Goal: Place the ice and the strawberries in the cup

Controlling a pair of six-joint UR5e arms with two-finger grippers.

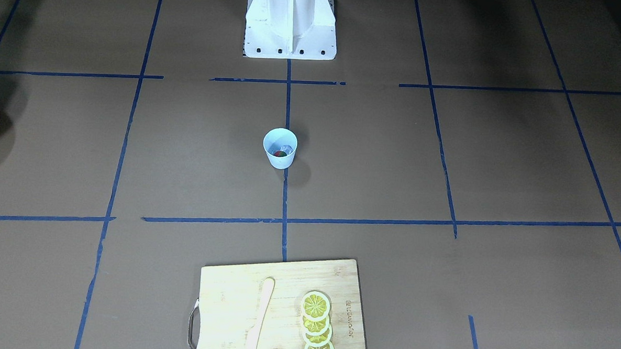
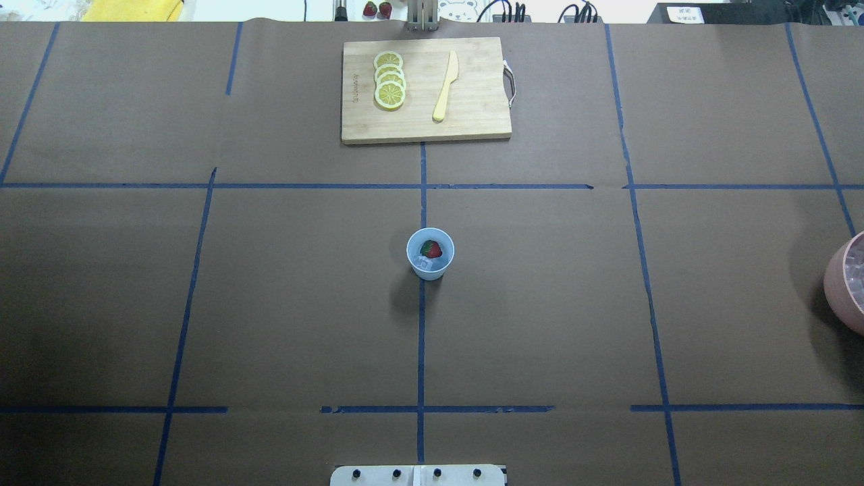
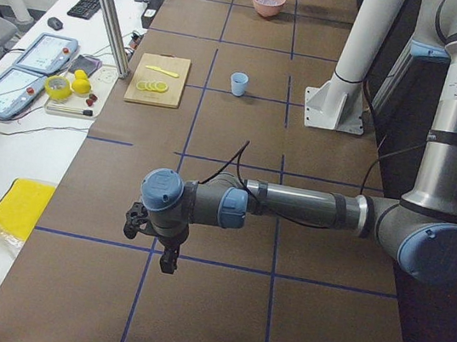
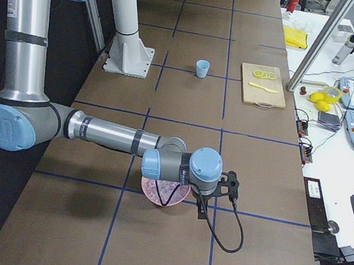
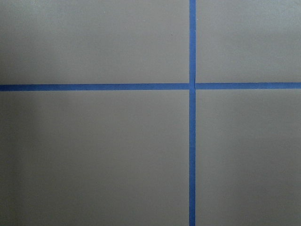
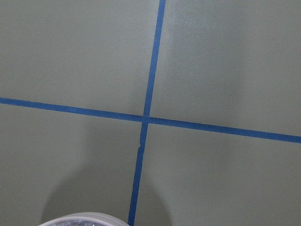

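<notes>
The pale blue cup [image 2: 430, 253] stands upright at the table's middle on a blue tape line; it also shows in the front view [image 1: 279, 148]. Inside it lie a red strawberry [image 2: 432, 250] with a dark top and a clear ice cube [image 2: 425, 265]. My left gripper [image 3: 165, 258] hangs over the table's left end, far from the cup. My right gripper [image 4: 201, 209] hangs at the right end beside the pink bowl [image 4: 164, 191]. Both show only in the side views, and they are open.
The pink bowl [image 2: 847, 283] holds several ice cubes at the right edge. A wooden cutting board [image 2: 472, 121] at the far side carries lemon slices [image 2: 389, 79] and a pale knife [image 2: 445, 86]. Two red berries [image 2: 376, 9] lie beyond the far edge.
</notes>
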